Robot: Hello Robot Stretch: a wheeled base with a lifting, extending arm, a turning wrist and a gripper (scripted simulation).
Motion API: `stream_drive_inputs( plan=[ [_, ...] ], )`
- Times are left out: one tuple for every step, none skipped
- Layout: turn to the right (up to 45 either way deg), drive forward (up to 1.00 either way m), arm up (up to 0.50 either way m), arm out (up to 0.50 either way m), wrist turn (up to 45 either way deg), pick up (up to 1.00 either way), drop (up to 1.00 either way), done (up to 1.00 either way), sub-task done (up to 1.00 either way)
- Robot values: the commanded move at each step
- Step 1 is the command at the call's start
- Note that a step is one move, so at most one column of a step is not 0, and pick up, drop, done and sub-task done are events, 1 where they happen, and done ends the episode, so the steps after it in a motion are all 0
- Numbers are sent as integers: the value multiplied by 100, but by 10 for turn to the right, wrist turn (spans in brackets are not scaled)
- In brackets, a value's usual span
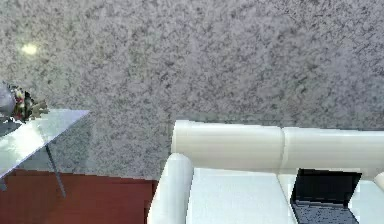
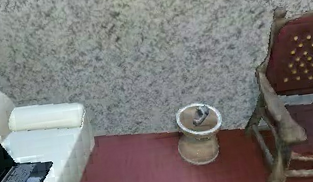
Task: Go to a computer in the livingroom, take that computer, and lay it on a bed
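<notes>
There's the laptop [image 1: 325, 196], lid up on the white sofa [image 1: 230, 150] seat, low at the forward view's right and the arm side view's left. I'd roll forward a touch to square it with the arm. Jaws spread or pressed together? Cannot tell.

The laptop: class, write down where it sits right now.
The laptop lies open on the seat of the white sofa, at the forward view's lower right, and shows again at the arm side view's lower left.
</notes>
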Motion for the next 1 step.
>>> stream_drive_inputs(
  plan=[
    [-420,0,0,0,0,0,0,0,0]
  ],
)
